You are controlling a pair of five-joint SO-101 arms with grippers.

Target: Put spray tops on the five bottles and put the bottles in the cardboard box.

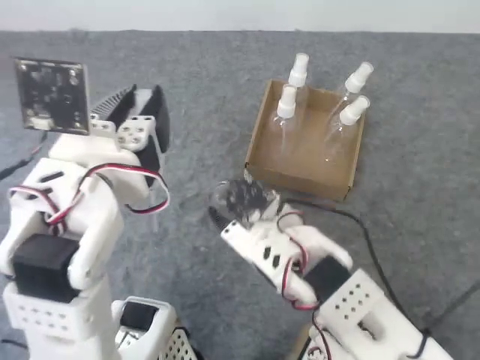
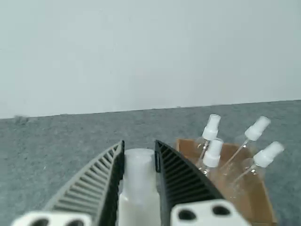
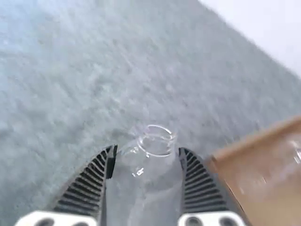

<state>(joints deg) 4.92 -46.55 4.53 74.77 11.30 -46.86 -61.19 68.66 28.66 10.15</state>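
My left gripper [image 2: 139,147] is shut on a white spray top [image 2: 138,175] and held up above the grey mat; from above it sits left of the box [image 1: 144,97]. My right gripper [image 3: 146,154] is shut on a clear bottle [image 3: 153,142] whose neck is open, with no top on it. From above, that bottle [image 1: 225,196] is just off the near left corner of the cardboard box [image 1: 300,180]. Several clear bottles with white spray tops [image 1: 287,101] stand upright inside the box.
The grey mat [image 1: 202,90] covers the table around the box. A black cable [image 1: 367,240] runs from the right arm past the box's near right corner. A circuit board [image 1: 51,94] is mounted on the left arm.
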